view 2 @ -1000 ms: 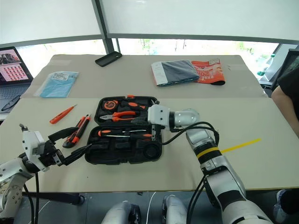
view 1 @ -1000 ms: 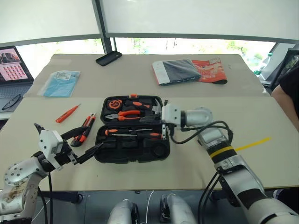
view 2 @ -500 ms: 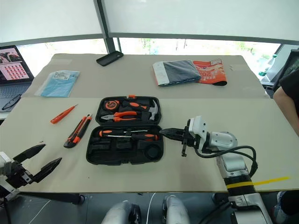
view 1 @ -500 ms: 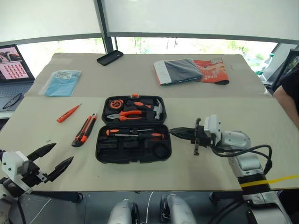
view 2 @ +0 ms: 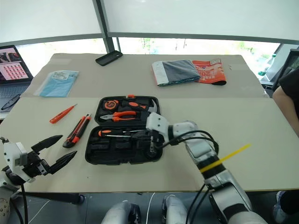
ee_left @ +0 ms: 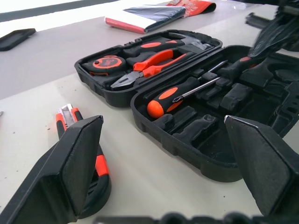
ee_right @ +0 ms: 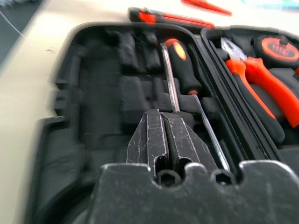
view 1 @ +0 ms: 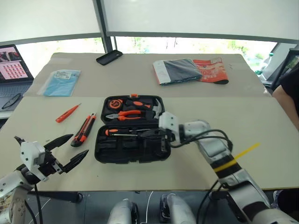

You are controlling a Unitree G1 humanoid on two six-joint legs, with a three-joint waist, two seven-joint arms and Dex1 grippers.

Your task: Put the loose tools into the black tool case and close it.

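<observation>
The rounded-corner black plastic tool case (view 1: pixel 133 129) lies open on the beige worktop (view 1: pixel 261 116), near its middle, with both halves flat. Its far half holds orange-handled pliers (view 1: pixel 123 114), a hammer (view 1: pixel 156 108) and a round tape measure (view 1: pixel 113 103). Its near half has moulded slots, most of them empty, with two orange-and-black-handled screwdrivers (view 1: pixel 122 132) lying side by side along its far edge.

Left of the case, just beside it, lies the orange-black utility knife (view 1: pixel 84 129). Further left and a little farther away lies the slim all-orange screwdriver (view 1: pixel 67 113), well apart from the case.

The right gripper (view 1: pixel 148 135) reaches in from the right, pointing left over the right end of the near half, above the screwdriver shafts. Its jaws are pressed together and pinch nothing.

The left gripper (view 1: pixel 67 150) hangs at the near left edge of the worktop, pointing right toward the case and level with it. Its jaws are spread wide and hold nothing; in the left wrist view they frame the knife and the near half of the case.
</observation>
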